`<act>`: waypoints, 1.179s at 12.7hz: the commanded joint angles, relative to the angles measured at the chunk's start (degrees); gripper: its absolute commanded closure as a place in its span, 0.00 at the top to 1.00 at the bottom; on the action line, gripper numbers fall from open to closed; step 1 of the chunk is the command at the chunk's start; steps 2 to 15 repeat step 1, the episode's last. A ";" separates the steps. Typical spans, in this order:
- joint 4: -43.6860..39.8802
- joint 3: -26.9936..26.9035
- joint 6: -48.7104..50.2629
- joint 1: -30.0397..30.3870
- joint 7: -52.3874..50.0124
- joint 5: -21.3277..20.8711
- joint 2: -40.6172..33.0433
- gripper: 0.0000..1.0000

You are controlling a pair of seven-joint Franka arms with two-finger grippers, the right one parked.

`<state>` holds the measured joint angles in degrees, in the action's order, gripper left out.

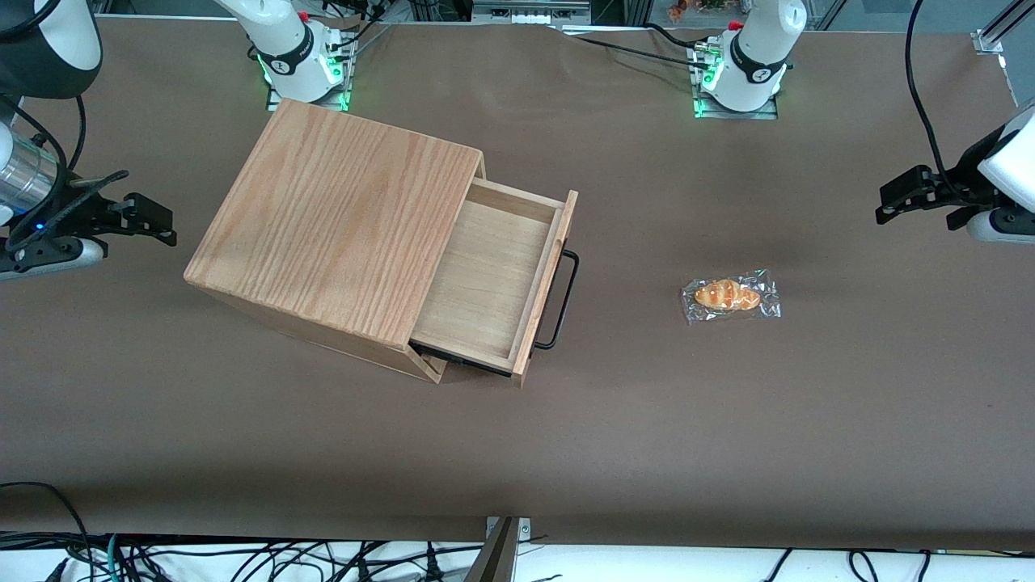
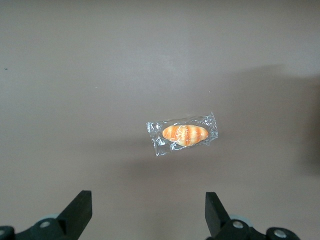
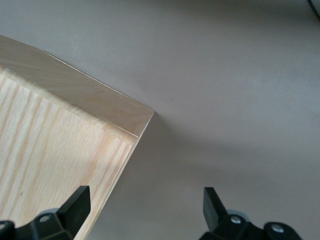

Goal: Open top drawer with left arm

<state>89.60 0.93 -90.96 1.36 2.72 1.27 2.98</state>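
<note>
Brown table (image 1: 728, 420) fills my screen: top drawer (image 1: 485, 279) pulled out, my left arm's gripper (image 1: 918, 198) hangs released, above wrapped bread (image 1: 729, 296).

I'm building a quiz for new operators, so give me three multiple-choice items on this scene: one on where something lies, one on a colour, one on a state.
1. Where does the wrapped bread roll lie?
A. In the top drawer
B. On the table, toward the working arm's end from the box
C. On top of the box

2. What colour is the drawer's handle?
A. Black
B. Silver
C. Red

3. What is the state of the top drawer and the left gripper?
A. Drawer shut, gripper on the handle
B. Drawer pulled out, gripper clamped on the handle
C. Drawer pulled out, gripper open and well away from it

Answers:
1 B, the roll sits on the bare brown table, apart from the wooden box.
2 A, the thin bar on the drawer front is black.
3 C, the drawer's empty inside shows, and the wrist view shows the fingers spread above the roll.
</note>
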 commanded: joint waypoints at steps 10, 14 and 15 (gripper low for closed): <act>-0.65 0.03 -0.10 0.40 0.35 0.49 0.09 1.00; -0.65 0.03 -0.10 0.40 0.35 0.49 0.09 1.00; -0.65 0.03 -0.10 0.40 0.35 0.49 0.09 1.00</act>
